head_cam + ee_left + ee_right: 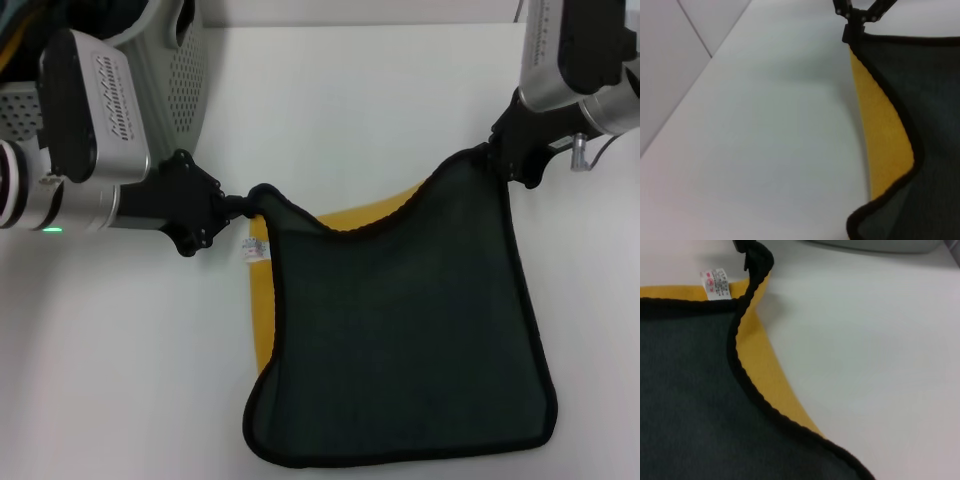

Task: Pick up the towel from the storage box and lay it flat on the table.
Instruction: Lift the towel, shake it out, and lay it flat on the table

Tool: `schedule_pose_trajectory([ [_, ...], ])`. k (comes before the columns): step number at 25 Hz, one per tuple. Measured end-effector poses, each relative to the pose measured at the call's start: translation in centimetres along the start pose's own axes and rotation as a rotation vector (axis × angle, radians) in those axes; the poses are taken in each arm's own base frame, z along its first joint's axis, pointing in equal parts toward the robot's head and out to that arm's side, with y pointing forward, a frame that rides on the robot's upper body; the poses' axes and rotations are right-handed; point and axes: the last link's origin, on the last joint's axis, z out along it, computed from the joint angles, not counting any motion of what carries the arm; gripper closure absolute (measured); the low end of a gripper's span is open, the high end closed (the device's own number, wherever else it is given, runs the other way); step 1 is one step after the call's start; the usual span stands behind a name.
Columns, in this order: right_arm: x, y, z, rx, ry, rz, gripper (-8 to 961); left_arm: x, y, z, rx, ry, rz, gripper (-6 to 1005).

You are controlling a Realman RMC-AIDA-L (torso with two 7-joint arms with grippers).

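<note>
White table [350, 110]: both grippers, left [238, 207] and right [492, 150], pinch the towel's [400, 330] top corners; box [170, 80] behind the left arm

Head view looks down; wrist views close, probably low, sharing towel [400, 330] on table [380, 100].

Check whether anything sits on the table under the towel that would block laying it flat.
Nothing visible does. The towel hangs stretched between the left gripper and the right gripper, each clamped on a corner, over bare table. The storage box stands off by the left arm, apart from the towel.
</note>
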Motion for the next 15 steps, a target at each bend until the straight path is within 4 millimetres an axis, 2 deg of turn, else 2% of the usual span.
schedule_pose_trajectory([
  [5,-0.2,-0.2,0.1,0.003,0.028,-0.028,946,-0.4,-0.3,0.6,-0.022,-0.056,0.04,879],
  [15,0.5,-0.2,0.6,0.014,0.051,-0.015,947,-0.6,-1.2,0.5,0.015,-0.168,0.227,869],
])
